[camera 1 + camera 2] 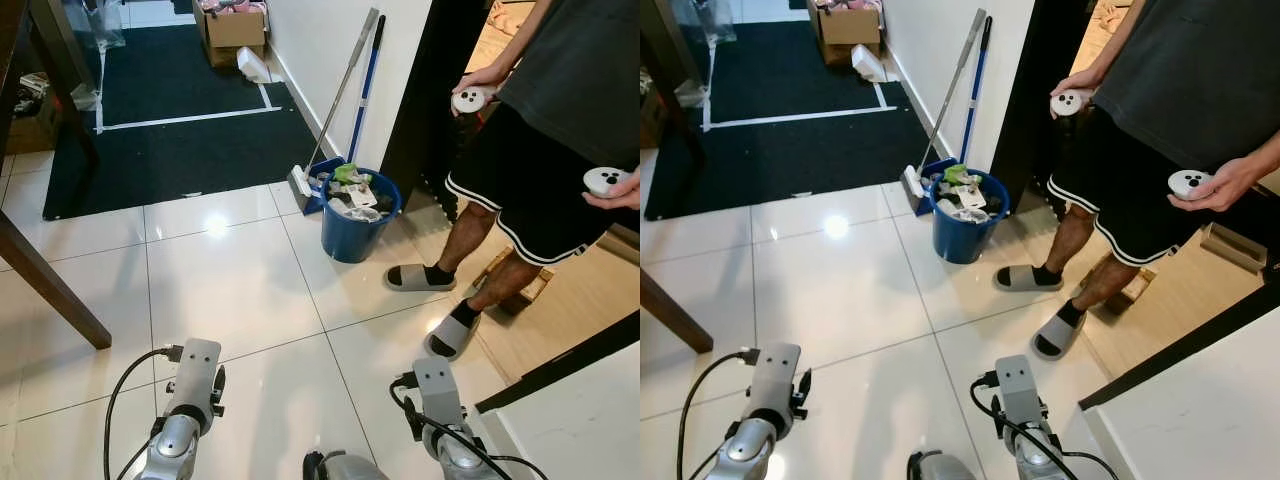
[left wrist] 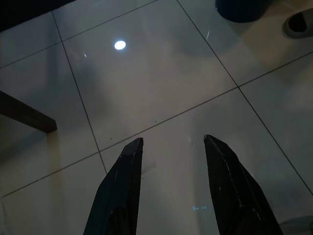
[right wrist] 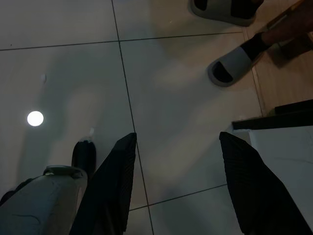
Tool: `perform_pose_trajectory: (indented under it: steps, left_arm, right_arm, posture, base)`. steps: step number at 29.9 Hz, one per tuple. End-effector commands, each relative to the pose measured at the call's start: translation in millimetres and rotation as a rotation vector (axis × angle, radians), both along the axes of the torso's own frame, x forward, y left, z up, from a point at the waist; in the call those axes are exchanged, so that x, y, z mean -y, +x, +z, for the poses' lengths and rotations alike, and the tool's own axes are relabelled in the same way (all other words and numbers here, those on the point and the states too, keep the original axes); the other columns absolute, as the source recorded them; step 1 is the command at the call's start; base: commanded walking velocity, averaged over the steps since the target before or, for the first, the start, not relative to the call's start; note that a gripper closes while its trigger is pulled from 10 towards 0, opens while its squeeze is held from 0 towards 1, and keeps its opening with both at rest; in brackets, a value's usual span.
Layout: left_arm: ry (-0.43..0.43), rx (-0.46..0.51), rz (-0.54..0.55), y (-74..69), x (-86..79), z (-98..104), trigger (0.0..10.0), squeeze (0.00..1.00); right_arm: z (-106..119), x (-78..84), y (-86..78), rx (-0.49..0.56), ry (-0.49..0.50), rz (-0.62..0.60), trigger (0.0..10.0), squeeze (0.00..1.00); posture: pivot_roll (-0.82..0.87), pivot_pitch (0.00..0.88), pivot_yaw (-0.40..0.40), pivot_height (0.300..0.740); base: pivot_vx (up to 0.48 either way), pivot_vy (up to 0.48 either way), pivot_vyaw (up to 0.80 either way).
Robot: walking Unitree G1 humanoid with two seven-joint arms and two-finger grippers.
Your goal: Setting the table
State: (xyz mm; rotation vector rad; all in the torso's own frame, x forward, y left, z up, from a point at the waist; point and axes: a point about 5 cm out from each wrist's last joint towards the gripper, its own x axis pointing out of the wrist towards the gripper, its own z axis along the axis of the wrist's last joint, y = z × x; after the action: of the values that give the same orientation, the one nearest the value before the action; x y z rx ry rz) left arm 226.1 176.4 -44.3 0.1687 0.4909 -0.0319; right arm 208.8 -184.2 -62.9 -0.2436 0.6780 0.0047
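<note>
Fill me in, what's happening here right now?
Nothing is being handled yet. The robot stands on a white tiled floor, both arms low. The left end effector and the right end effector are open and hold nothing. Ahead, a blue bucket of rubbish stands by the wall beside a broom. A person in slippers stands to the right with a white controller in each hand.

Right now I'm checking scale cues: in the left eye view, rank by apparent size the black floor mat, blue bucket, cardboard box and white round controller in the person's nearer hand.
1. Black floor mat
2. Blue bucket
3. Cardboard box, farther away, so uncertain
4. White round controller
</note>
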Motion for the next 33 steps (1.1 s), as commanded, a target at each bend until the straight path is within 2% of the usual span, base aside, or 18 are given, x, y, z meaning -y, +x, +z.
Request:
perform_pose_trajectory:
  steps: [1,9,15,16,17,18,20,23,27,33]
  left_arm:
    - [0.002,-0.013,0.002,-1.8,-0.3,-2,10.0,0.0]
    - [0.005,-0.012,0.002,-2.8,-2.4,-2,10.0,0.0]
    - [0.001,-0.009,0.005,-2.2,-1.0,-2,10.0,0.0]
    - [0.0,-0.007,0.005,-1.5,-0.6,-1,10.0,0.0]
    - [0.0,-0.007,0.005,-1.5,-0.6,-1,10.0,0.0]
    - [-0.001,-0.003,0.005,-0.2,-0.6,0,10.0,0.0]
    - [-0.002,0.004,0.004,2.6,-1.0,2,10.0,0.0]
    - [0.0,0.022,-0.001,8.7,-2.1,6,10.0,0.0]
    - [0.001,0.045,0.005,14.9,-5.3,11,10.0,0.0]
    - [0.008,0.049,0.001,14.9,-8.3,12,10.0,0.0]
  right_arm:
    - [0,5.5,-1.0,-0.005,0.005,-0.021,10.0,0.0]
    - [2,9.1,1.3,0.001,0.009,-0.026,10.0,0.0]
    - [8,16.4,9.8,0.041,0.041,-0.097,10.0,0.0]
    - [15,14.4,19.0,0.085,0.103,-0.107,10.0,0.0]
    - [15,14.4,19.0,0.085,0.103,-0.107,10.0,0.0]
    - [25,10.2,32.5,0.149,0.188,-0.1,10.0,0.0]
    - [43,2.6,53.7,0.251,0.294,-0.051,10.0,0.0]
    - [64,-7.9,75.2,0.329,0.337,0.065,10.0,0.0]
    - [76,-14.8,86.2,0.37,0.343,0.123,10.0,0.0]
    - [82,-22.4,88.3,0.412,0.388,0.149,10.0,0.0]
  posture:
    - [0.07,0.031,-0.01,0.74]
    - [0.07,0.03,-0.013,0.74]
    - [0.06,0.031,-0.015,0.74]
    - [0.06,0.038,-0.018,0.74]
    - [0.06,0.038,-0.018,0.74]
    - [0.06,0.048,-0.023,0.74]
    - [0.05,0.066,-0.022,0.74]
    - [0.04,0.08,-0.024,0.74]
    - [0.04,0.11,-0.021,0.74]
    - [0.04,0.122,-0.023,0.74]
  base:
    - [0.0,0.0,0.0]
    - [0.0,0.0,0.0]
    - [0.0,0.0,0.0]
    - [0.0,0.0,0.0]
    - [0.0,0.0,0.0]
    - [0.0,0.0,0.0]
    - [0.0,0.0,0.0]
    - [0.0,0.0,0.0]
    - [0.0,0.0,0.0]
    - [0.0,0.0,0.0]
